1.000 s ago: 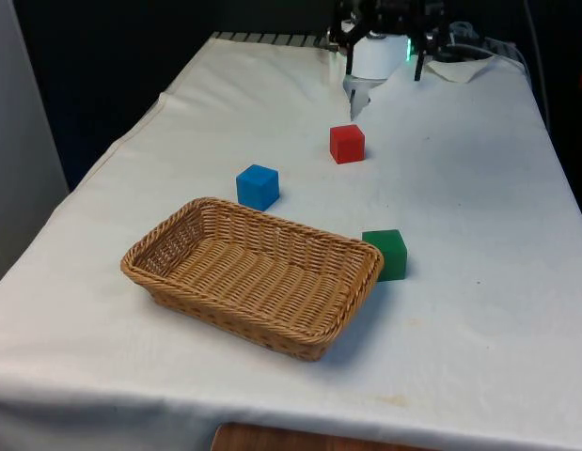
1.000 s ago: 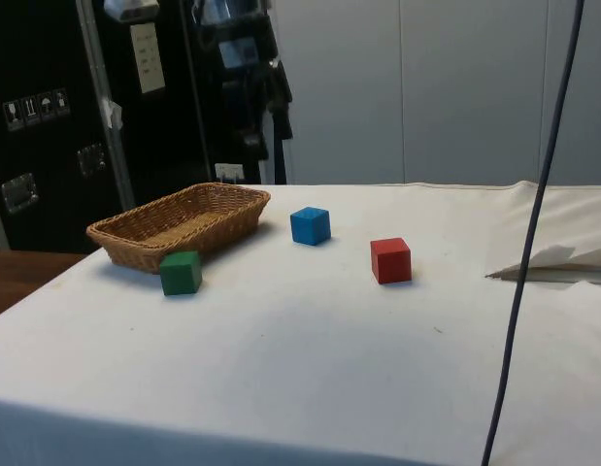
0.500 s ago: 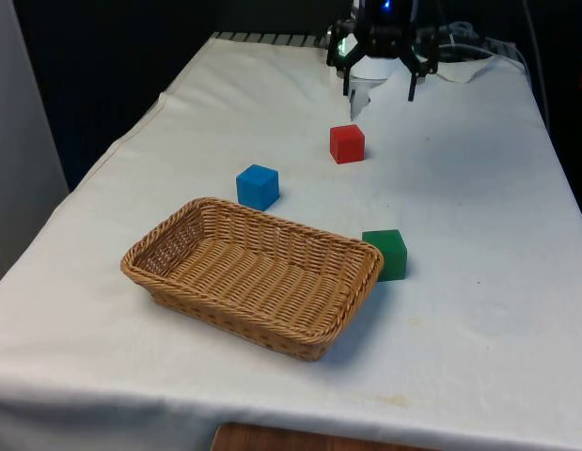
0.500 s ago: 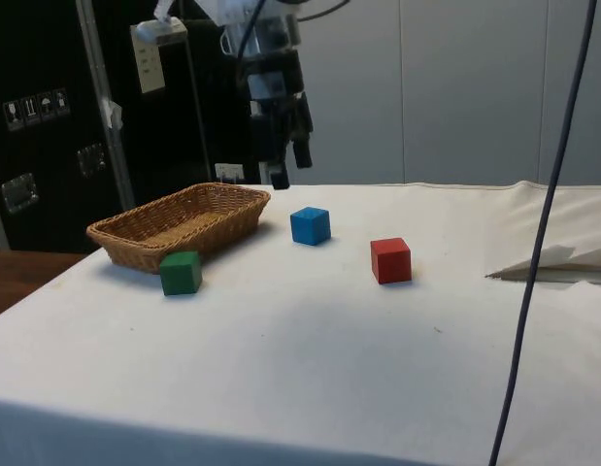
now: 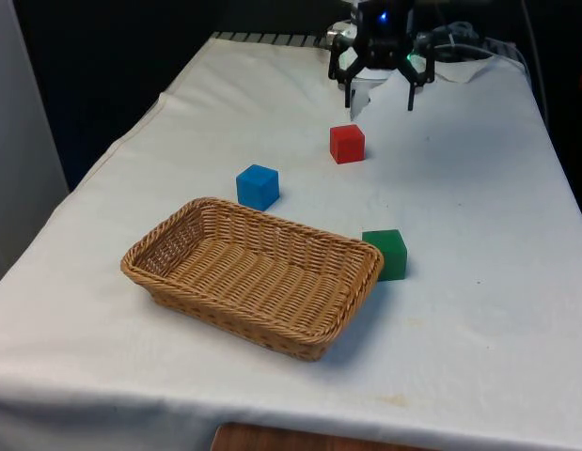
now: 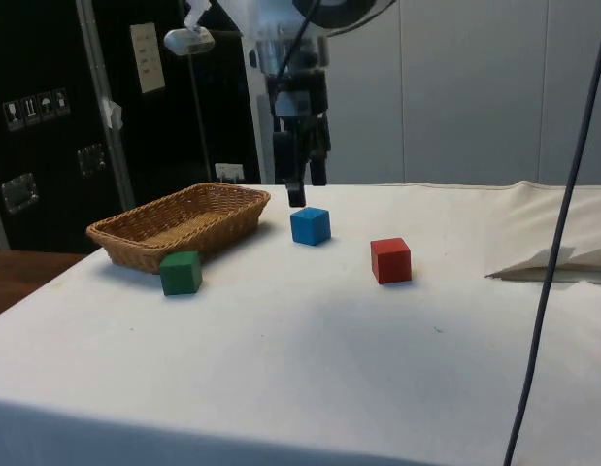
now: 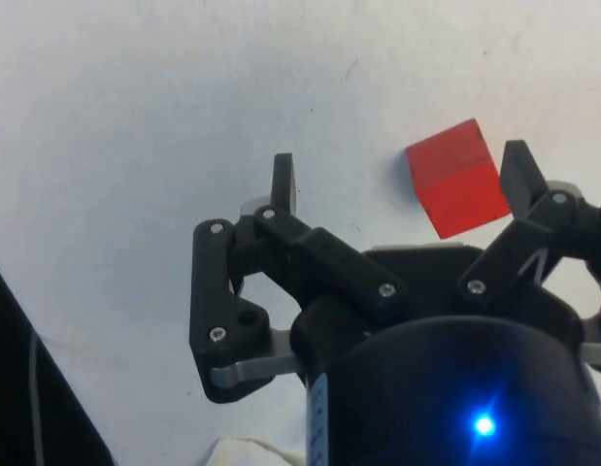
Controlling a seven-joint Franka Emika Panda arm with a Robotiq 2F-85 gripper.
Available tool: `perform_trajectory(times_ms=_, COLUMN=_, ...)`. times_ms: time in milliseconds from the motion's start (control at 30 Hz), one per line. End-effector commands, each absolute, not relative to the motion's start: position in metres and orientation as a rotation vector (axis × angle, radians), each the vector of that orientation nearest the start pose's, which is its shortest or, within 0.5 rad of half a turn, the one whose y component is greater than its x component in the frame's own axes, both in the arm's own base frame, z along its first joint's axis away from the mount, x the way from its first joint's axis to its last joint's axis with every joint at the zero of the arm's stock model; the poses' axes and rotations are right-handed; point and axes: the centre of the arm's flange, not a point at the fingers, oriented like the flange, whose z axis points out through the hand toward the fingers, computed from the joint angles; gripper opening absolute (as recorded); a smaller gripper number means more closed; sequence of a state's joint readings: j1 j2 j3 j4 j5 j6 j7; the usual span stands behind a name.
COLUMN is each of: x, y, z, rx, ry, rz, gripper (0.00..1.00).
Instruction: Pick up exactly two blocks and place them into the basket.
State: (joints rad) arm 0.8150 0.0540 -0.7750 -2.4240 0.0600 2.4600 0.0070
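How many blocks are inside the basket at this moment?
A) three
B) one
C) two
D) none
D: the basket holds nothing, while the red block, blue block and green block all sit on the cloth outside it, and the open gripper hangs empty above the cloth near the red block.

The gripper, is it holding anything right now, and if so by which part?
Nothing is held. The gripper is open and empty above the cloth, with the red block lying below it, untouched.
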Motion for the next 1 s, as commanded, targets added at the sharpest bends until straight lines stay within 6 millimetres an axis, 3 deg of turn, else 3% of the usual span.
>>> perform_trajectory(times_ms=0, x=0.484, y=0.016, z=0.291, rx=-3.14, ry=0.019, rz=-0.027, gripper=1.0)
perform_trajectory(times_ms=467, x=0.478, y=0.007, z=0.288, rx=-3.133, ry=0.028, rz=-0.023, gripper=1.0)
perform_trajectory(times_ms=967, x=0.445, y=-0.003, z=0.272, rx=-3.087, ry=0.025, rz=-0.137, gripper=1.0)
